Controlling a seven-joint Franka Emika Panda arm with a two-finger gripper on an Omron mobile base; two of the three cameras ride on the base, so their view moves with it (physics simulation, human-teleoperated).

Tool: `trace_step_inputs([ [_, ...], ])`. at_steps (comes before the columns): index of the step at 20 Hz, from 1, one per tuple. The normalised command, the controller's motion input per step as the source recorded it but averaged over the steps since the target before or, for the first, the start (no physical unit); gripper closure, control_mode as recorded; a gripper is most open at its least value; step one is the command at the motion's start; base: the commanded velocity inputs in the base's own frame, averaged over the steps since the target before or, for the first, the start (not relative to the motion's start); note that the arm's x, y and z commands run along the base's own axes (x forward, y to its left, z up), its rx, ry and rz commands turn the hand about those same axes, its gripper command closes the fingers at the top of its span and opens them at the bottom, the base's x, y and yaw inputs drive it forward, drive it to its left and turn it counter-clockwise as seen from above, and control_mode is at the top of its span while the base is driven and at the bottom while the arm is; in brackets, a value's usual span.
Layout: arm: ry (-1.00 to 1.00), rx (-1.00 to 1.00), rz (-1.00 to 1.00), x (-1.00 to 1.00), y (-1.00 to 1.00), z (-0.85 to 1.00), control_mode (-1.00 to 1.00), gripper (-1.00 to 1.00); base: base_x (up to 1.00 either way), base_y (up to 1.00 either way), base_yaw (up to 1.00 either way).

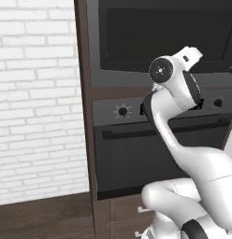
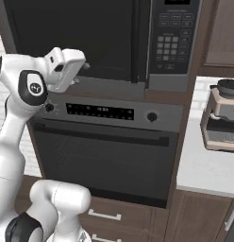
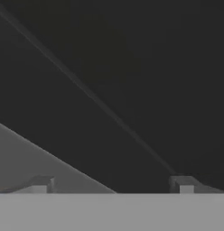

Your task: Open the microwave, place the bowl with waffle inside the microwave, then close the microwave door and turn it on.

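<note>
The microwave (image 2: 90, 28) is built in above the oven, and its grey-framed door (image 1: 160, 37) with the black glass window is shut. A dark vertical handle (image 2: 140, 42) runs down the door's right edge, next to the keypad panel (image 2: 173, 40). My gripper (image 2: 83, 66) is open and empty. It sits close in front of the door's lower left part, well left of the handle. In the hand view the gripper (image 3: 112, 186) faces the dark glass (image 3: 132, 67), with the grey frame (image 3: 32, 158) at the lower left. The bowl with waffle is out of view.
The oven (image 2: 104, 156), with knobs, a display and a horizontal bar handle (image 2: 100, 134), is under the microwave. A white brick wall (image 1: 38, 102) stands to the left. To the right, a counter (image 2: 208, 170) carries a coffee machine (image 2: 221, 117). Drawers (image 2: 119, 217) sit below the oven.
</note>
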Motion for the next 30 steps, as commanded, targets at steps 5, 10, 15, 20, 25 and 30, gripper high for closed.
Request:
trace_step_inputs([
  [5, -0.05, 0.22, 0.16, 0.34, -0.38, 0.0, -1.0, -1.0, 0.0, 0.0, 0.0],
  [10, 0.0, 0.33, 0.13, 0.11, -0.55, 0.0, -1.0, -1.0, 0.0, 0.0, 0.0],
  [15, 0.0, 0.3, 0.2, -0.14, -0.65, 0.01, -1.0, -1.0, 0.0, 0.0, 0.0],
  [20, -0.02, 0.14, 0.24, -0.64, -0.68, 0.0, -1.0, -1.0, 0.0, 0.0, 0.0],
  [25, -0.03, 0.14, 0.26, -0.87, -0.74, 0.0, -1.0, -1.0, 0.0, 0.0, 0.0],
  [30, -0.03, 0.17, 0.24, -1.0, -0.78, 0.0, -1.0, -1.0, 0.0, 0.0, 0.0],
])
